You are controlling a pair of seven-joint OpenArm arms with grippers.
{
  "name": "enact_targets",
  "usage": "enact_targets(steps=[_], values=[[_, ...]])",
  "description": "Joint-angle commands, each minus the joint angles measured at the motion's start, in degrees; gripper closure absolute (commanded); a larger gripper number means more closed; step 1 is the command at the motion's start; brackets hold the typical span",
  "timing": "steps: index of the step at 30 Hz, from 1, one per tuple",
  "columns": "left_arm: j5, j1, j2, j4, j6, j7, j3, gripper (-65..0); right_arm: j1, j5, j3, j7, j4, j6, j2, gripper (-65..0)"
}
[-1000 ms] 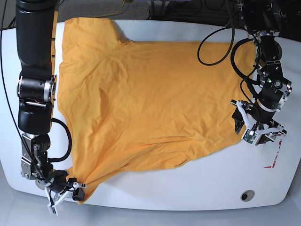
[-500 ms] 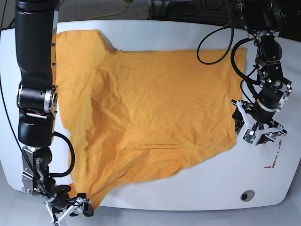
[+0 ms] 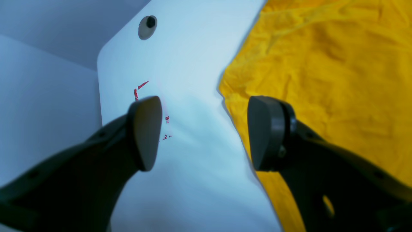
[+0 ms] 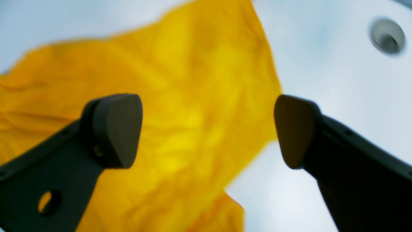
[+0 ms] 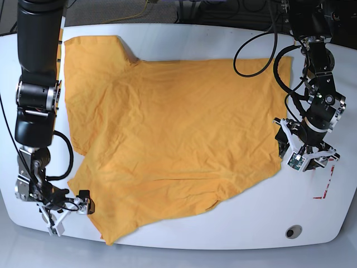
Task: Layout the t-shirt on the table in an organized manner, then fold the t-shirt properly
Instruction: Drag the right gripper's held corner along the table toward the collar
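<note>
Thin, creased orange-yellow cotton t-shirt point(image 5: 167, 128) lies flat across the glossy white curved-edge worktop point(image 5: 245, 223); both grippers' jaws, left point(image 5: 308, 158) and right point(image 5: 66, 209), stand released beside it, grasping nothing.

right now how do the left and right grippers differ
The right gripper hangs over the t-shirt, jaws spread wide; the left gripper straddles the shirt's edge, mostly over bare table, jaws less wide. In the base view they sit at opposite table ends. Both are open and hold nothing.
</note>
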Motion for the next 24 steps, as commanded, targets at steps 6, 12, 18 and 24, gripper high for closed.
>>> enact_targets(steps=[6, 12, 18, 24], values=[[-0.1, -1.0, -0.6, 1.2, 0.4, 2.0, -0.3, -39.3, -12.9, 11.9, 0.3, -4.9, 22.8, -1.0, 6.6, -60.6], [-0.1, -0.8, 0.0, 1.1, 0.5, 2.0, -2.8, -39.2, -26.0, 18.7, 5.6, -5.0, 35.1, -5.5, 8.9, -60.6], [0.0, 1.9, 1.3, 1.1, 0.5, 2.0, -4.3, -39.2, -39.0, 20.1, 15.3, -5.3, 42.7, -6.8, 7.4, -60.6], [0.0, 6.4, 1.3, 0.9, 0.5, 2.0, -4.2, -39.2, -48.6, 19.9, 21.9, -5.1, 46.0, -6.4, 5.1, -60.6]])
